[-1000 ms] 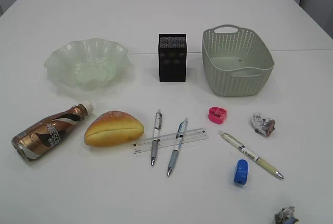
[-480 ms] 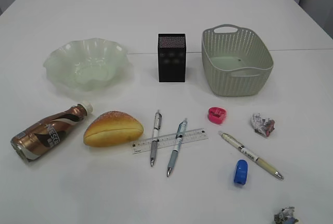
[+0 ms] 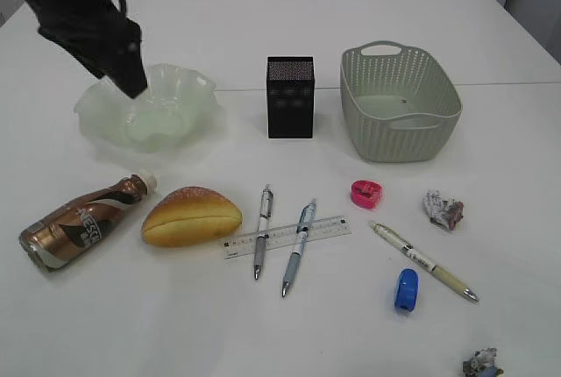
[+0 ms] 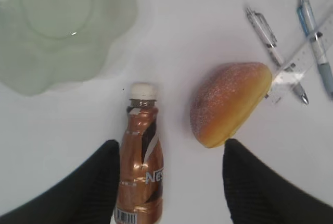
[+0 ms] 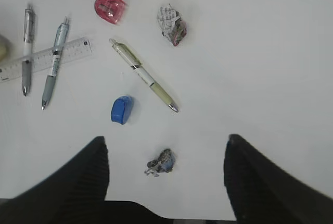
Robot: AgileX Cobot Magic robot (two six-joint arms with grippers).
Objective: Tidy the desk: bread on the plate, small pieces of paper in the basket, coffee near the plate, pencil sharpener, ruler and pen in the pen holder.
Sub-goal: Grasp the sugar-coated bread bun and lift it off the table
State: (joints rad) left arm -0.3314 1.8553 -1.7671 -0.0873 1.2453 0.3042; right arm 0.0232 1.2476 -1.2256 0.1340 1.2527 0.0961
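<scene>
The bread [image 3: 191,216] lies beside the coffee bottle [image 3: 81,221], which lies on its side. The glass plate [image 3: 175,114] is behind them. My left gripper [image 3: 131,81] is open and empty, high over the plate; the left wrist view shows the bottle [image 4: 141,166] and bread [image 4: 229,101] below its fingers. The black pen holder [image 3: 290,96] and basket [image 3: 399,103] stand at the back. Two pens [image 3: 263,231] cross the ruler [image 3: 329,229]; a third pen [image 3: 424,261], pink sharpener [image 3: 366,193], blue sharpener [image 3: 405,288] and paper balls [image 3: 443,209] lie right. My right gripper [image 5: 165,182] is open above a paper ball [image 5: 161,162].
A second crumpled paper ball [image 3: 481,363] lies at the front right edge of the white table. The right arm itself is outside the exterior view.
My left arm has come into the exterior view from the top left and now hangs over the plate's left side. Nothing on the table has moved.
</scene>
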